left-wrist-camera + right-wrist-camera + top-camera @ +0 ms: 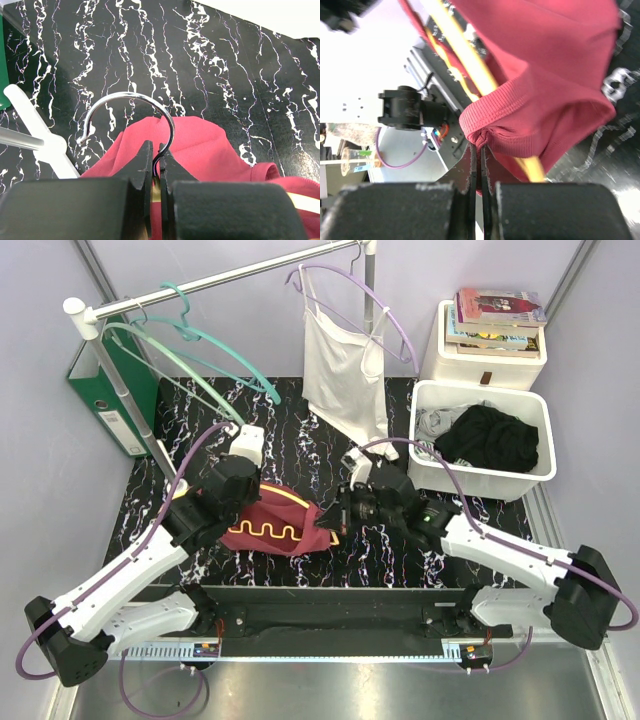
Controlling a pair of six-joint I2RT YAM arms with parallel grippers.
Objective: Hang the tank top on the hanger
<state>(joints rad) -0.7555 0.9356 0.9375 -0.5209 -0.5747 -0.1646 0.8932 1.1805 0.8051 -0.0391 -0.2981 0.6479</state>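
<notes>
Above the near middle of the black marbled table (330, 430) we record:

- One maroon tank top (300, 508), bunched between the two arms and held up above the table.
- One yellow hanger (262, 531), held up with the tank top. We see its wavy lower bar showing against the fabric. In the right wrist view one yellow arm passes under a ribbed edge of the cloth.
- Metal hook (130, 100) of the hanger, pointing toward the far left and clear of the fabric.
- Left gripper (155, 152): fingers nearly closed, pinching the wire stem of the hook just above the red cloth.
- Right gripper (476, 150): fingers pressed together on a gathered fold of the tank top's ribbed edge, at the right end of the cloth.

At the far side we list a rail (230, 280) carrying teal hangers (200, 350) and a lilac hanger (360, 295) with a white camisole (340, 370). To the far right is a white bin (480, 475) holding a black garment (490, 435), with books (500, 315) stacked beyond it. At the far left stands a green binder (110, 390).
</notes>
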